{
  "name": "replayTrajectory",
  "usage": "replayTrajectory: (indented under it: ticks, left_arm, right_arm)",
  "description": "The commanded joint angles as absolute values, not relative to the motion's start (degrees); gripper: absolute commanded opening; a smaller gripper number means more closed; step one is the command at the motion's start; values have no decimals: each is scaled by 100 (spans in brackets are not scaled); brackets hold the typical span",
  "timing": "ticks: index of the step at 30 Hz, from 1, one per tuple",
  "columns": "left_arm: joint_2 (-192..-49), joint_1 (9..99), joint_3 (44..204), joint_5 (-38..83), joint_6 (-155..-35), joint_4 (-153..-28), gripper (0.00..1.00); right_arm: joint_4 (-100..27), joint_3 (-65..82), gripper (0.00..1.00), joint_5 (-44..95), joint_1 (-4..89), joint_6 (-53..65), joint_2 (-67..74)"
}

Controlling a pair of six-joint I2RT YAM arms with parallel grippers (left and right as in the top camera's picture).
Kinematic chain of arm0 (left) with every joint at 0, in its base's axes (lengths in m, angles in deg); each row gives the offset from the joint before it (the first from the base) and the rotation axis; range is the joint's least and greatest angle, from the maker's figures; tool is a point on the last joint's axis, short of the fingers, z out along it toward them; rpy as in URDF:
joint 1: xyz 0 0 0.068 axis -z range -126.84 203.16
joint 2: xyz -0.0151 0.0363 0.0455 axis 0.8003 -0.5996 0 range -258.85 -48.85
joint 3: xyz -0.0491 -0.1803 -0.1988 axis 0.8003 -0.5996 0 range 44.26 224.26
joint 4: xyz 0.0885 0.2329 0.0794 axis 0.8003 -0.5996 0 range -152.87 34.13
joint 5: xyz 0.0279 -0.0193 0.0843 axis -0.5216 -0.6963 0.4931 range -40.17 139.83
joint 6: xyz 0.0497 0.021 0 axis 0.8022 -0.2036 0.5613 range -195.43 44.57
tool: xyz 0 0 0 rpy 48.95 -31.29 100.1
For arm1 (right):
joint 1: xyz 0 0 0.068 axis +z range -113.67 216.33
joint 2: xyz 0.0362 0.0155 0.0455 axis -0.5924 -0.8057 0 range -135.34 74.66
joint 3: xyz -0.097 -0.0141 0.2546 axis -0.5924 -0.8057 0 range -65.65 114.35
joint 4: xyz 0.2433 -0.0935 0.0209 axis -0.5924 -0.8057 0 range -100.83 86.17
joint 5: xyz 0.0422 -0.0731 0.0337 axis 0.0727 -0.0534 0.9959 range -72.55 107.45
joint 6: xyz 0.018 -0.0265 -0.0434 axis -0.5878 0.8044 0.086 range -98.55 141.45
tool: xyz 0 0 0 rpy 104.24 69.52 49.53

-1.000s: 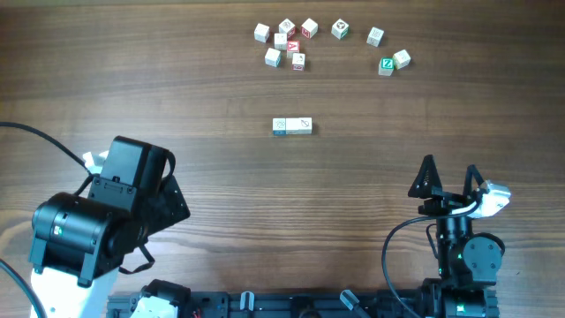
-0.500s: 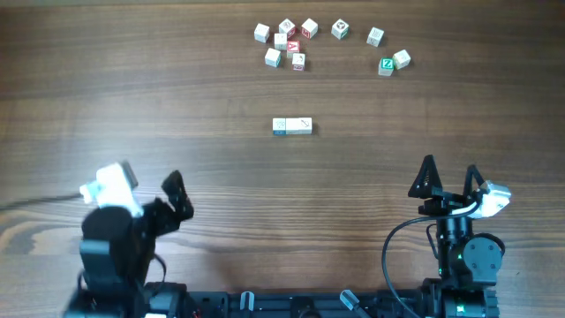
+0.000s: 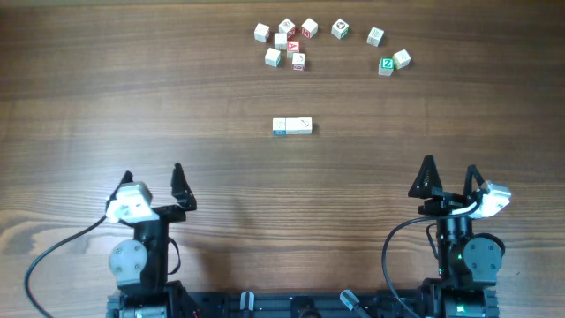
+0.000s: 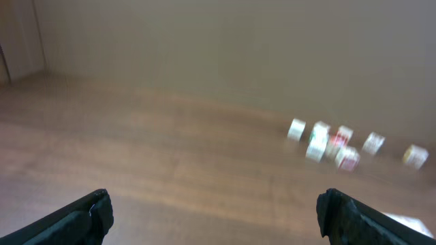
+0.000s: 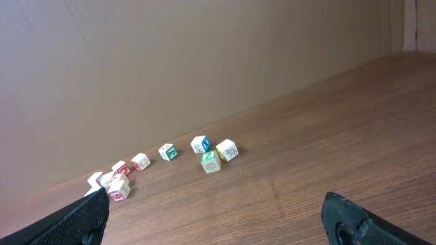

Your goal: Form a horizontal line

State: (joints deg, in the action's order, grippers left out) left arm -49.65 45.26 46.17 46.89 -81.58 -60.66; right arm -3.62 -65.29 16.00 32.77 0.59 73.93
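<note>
Wood table [image 3: 71, 97], horizontal line [image 3: 292, 126] mid-surface, left gripper [image 3: 152, 173] and right gripper [image 3: 450, 165] fingers spread.

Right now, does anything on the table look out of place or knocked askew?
Nothing looks damaged or spilled. The horizontal line sits straight at mid-table. Only the loose cubes at the far side look untidy: scattered, turned at mixed angles, several bunched together. The left gripper and right gripper are open, well away from every cube.
</note>
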Motion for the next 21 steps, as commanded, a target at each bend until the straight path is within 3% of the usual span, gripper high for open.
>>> replayTrajectory:
  ticks: [1,21]
  left_arm:
    - [-4901,4515,4462,4691,-7415,-6016,100]
    - [-4901,4515,4460,4750,-7371,-6012,100]
  right_arm:
    - [-345,-6536,100,1696,3256,140,7445]
    - [-332,-6536,100,1530,3256,452,7447]
